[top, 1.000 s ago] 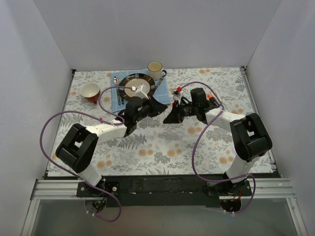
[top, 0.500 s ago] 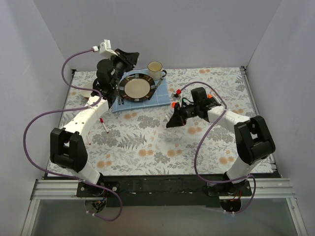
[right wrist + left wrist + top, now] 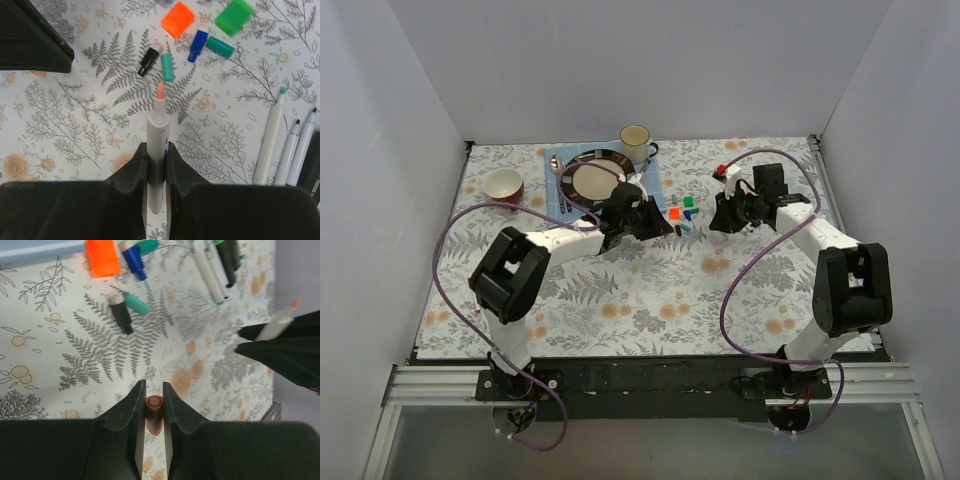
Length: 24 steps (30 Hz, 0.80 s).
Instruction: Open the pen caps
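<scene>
Between white walls [image 3: 620, 60], over fern-print cloth [image 3: 640, 290], left hand [image 3: 152, 389] pinches cap [image 3: 154, 412], right hand [image 3: 156, 147] pen [image 3: 158, 125].

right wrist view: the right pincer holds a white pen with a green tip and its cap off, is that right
No, the tip is orange, not green. The right wrist view shows the right pincer holding the white pen, cap off.
</scene>
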Each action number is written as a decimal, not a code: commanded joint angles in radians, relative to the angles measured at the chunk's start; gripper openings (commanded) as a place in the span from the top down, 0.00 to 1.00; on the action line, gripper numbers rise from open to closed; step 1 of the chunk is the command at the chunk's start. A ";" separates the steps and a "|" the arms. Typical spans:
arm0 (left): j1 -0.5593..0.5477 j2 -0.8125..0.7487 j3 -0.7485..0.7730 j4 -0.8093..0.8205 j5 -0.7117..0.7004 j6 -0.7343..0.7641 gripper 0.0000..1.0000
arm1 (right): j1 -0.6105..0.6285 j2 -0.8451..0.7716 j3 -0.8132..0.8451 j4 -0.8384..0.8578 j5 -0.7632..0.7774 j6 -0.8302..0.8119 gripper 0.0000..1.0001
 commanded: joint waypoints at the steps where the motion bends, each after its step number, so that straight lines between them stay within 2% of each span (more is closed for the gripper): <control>1: -0.014 0.124 0.122 -0.162 -0.072 0.020 0.99 | -0.038 0.020 0.041 -0.030 0.051 -0.035 0.99; 10: -0.022 0.272 0.294 -0.230 -0.154 0.025 0.88 | -0.069 0.051 0.046 -0.037 0.051 -0.032 0.99; 13: -0.022 0.294 0.323 -0.239 -0.148 0.037 0.69 | -0.071 0.070 0.052 -0.035 0.094 -0.035 0.99; 14: -0.022 0.295 0.326 -0.239 -0.145 0.040 0.60 | -0.071 0.083 0.053 -0.034 0.126 -0.035 0.99; 20: -0.022 0.263 0.322 -0.245 -0.149 0.065 0.50 | -0.069 0.144 0.079 -0.037 0.219 -0.059 0.96; 23: -0.019 0.205 0.311 -0.244 -0.181 0.106 0.41 | -0.068 0.179 0.107 -0.034 0.267 -0.087 0.95; 24: -0.016 0.183 0.302 -0.235 -0.181 0.123 0.34 | -0.060 0.190 0.119 -0.038 0.281 -0.098 0.94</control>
